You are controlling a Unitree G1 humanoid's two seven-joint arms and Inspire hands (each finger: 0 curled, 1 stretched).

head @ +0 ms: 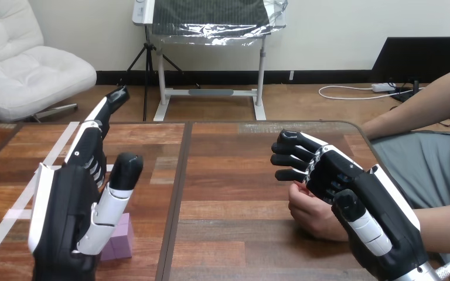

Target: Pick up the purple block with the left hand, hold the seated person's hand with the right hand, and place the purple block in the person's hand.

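Nearest, at left: the robot's left hand (64,219), raised on edge above the table (228,175), fingers straight and apart from the thumb, holding nothing. The purple block (121,239) sits on the wood just beyond the thumb and is partly covered by it; whether the two touch cannot be judged. The step in hand appears to be the pick-up. Done well, the hand would lower until thumb and fingers straddle the block, then close squarely on opposite faces so it does not tip. At right: the right hand (357,193) lies over the person's hand (312,212), which rests loosely curled on the table. It does not grip that hand, since its fingers are open.
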